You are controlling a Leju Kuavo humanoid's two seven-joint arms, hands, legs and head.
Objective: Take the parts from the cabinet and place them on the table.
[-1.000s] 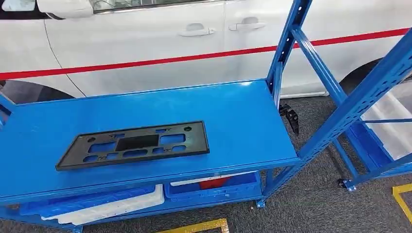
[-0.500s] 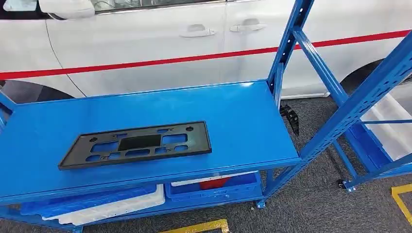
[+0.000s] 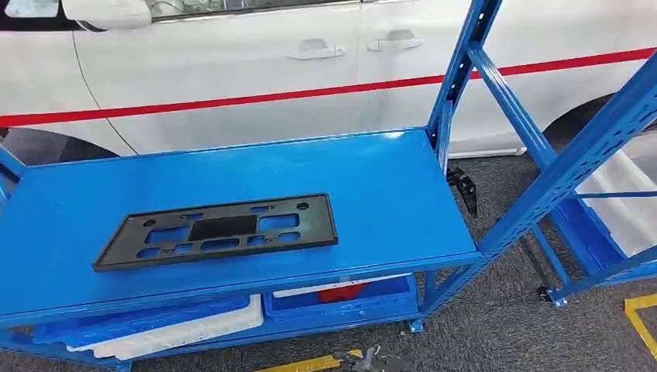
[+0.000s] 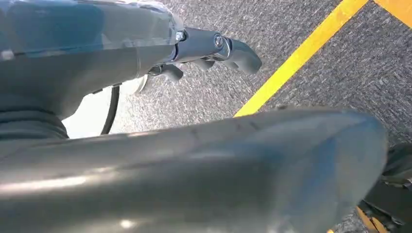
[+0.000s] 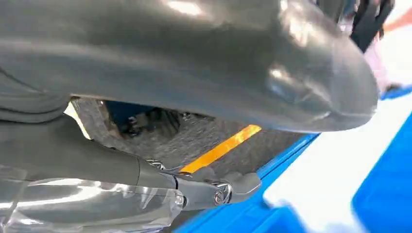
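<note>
At the near edge of the head view, about six o'clock, the fingertips of the right hand [image 3: 372, 360] just peek in; its wrist view shows the fingers apart, holding nothing. The left hand [image 4: 214, 51] hangs over the grey floor by a yellow line [image 4: 296, 60], fingers loose and empty. Farther off, toward eleven o'clock from the right hand, the black part [image 3: 218, 231] lies flat on the blue shelf [image 3: 387, 186], long axis nine-to-three. The right hand looks nearer.
</note>
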